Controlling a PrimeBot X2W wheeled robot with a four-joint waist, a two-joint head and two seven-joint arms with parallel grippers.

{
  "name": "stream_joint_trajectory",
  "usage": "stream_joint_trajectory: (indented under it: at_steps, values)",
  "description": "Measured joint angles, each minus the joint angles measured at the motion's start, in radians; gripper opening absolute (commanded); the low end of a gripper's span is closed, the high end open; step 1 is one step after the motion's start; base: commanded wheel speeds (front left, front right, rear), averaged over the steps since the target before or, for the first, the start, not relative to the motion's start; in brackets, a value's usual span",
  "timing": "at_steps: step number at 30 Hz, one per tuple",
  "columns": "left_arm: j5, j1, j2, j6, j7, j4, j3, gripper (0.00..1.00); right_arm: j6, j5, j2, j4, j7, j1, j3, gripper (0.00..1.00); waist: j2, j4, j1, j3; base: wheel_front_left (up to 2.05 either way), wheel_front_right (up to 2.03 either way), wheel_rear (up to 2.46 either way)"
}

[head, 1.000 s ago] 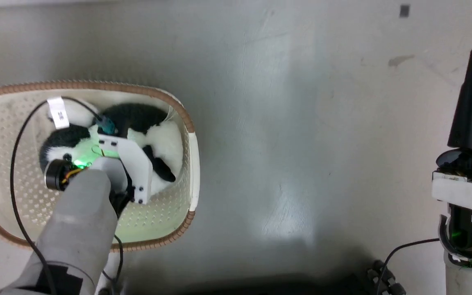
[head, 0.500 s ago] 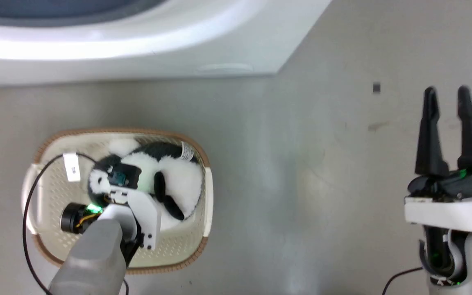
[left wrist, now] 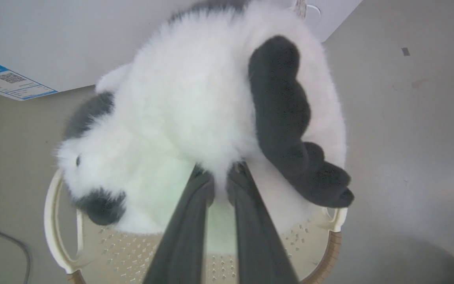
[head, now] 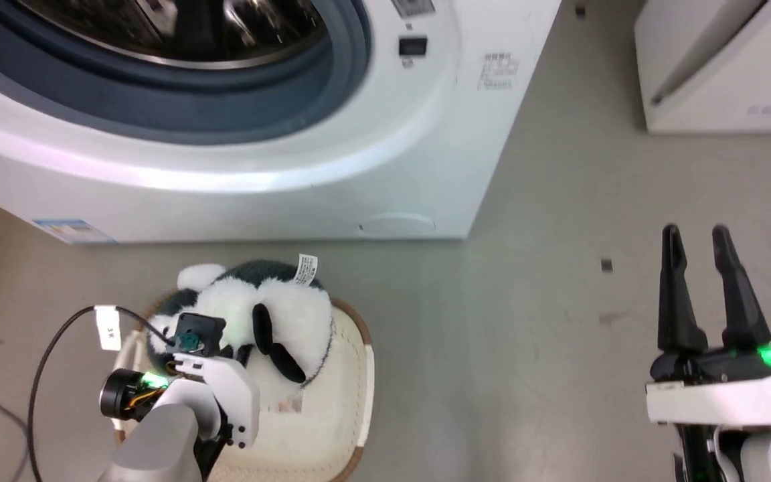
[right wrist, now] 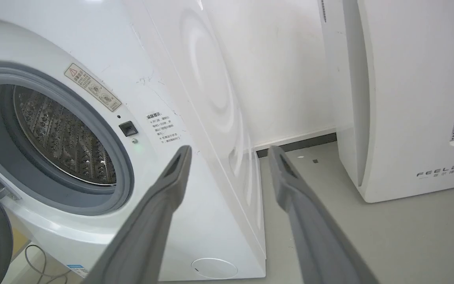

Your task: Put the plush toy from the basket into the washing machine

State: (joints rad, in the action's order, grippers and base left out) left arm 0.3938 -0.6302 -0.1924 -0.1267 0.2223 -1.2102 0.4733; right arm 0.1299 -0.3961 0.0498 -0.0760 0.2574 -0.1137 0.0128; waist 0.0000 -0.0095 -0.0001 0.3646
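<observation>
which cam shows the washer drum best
Right wrist view: the washing machine's drum shows nearly whole, perforations sharp. Head view catches the drum's lower arc, blurred. Left wrist view gives the machine's white front behind the plush toy.

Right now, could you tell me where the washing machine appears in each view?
Head view: washing machine across the top, porthole upper left.
Left wrist view: white front along the top, behind the plush toy.
Right wrist view: left half, porthole at left.
Shared landmark: its round lower-front cover.

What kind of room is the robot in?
Probably a laundry room or test lab: an open washing machine, a basket on the grey floor before it, and another white appliance nearby.
</observation>
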Motion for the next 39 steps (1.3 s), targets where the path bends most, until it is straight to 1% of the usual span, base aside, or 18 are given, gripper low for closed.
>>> stream_joint_trajectory:
  at_steps: [6,9,12,18,23,28,31,35,39]
  values:
    - [0.006,0.020,-0.023,0.005,0.026,0.065,-0.006,0.00,0.000,-0.002,0.000,0.006,0.000,0.048,0.006,1.00,0.0000,0.025,0.0000,-0.092,0.00,0.00,0.00]
    - [0.003,0.027,-0.035,0.028,0.027,0.120,-0.008,0.00,0.000,-0.003,0.000,0.008,0.000,0.060,0.005,1.00,0.0000,0.037,0.0000,-0.124,0.00,0.00,0.00]
    - [-0.003,0.040,-0.046,0.050,0.027,0.205,-0.024,0.00,0.000,-0.005,0.000,0.009,0.000,0.069,0.003,1.00,0.0000,0.046,0.0000,-0.148,0.00,0.00,0.00]
    - [-0.015,0.052,-0.063,0.094,0.031,0.355,-0.063,0.00,0.000,-0.009,0.000,0.008,0.000,0.072,-0.001,1.00,0.0000,0.045,-0.0001,-0.161,0.00,0.00,0.00]
    - [-0.024,0.045,-0.073,0.128,0.033,0.430,-0.095,0.00,0.000,-0.010,0.000,0.002,0.000,0.072,-0.009,1.00,0.0000,0.029,0.0000,-0.139,0.00,0.00,0.00]
    - [-0.032,-0.032,-0.083,0.150,0.033,0.475,-0.119,0.00,0.000,-0.010,0.000,-0.005,0.000,0.058,-0.011,1.00,0.0000,0.004,0.0000,-0.090,0.00,0.00,0.00]
    - [-0.034,-0.113,-0.111,0.151,0.033,0.475,-0.142,0.00,0.000,-0.011,0.000,-0.008,0.000,0.031,-0.011,1.00,0.0000,-0.017,0.0001,-0.051,0.00,0.00,0.00]
    - [-0.046,-0.235,-0.149,0.164,0.033,0.469,-0.166,0.00,0.000,-0.021,0.000,-0.016,0.000,-0.007,-0.014,1.00,0.0000,-0.050,0.0001,0.011,0.00,0.00,0.00]
    - [-0.049,-0.373,-0.195,0.163,0.028,0.434,-0.190,0.00,0.000,-0.044,0.000,-0.024,0.000,-0.041,-0.019,1.00,0.0000,-0.087,0.0002,0.077,0.00,0.00,0.00]
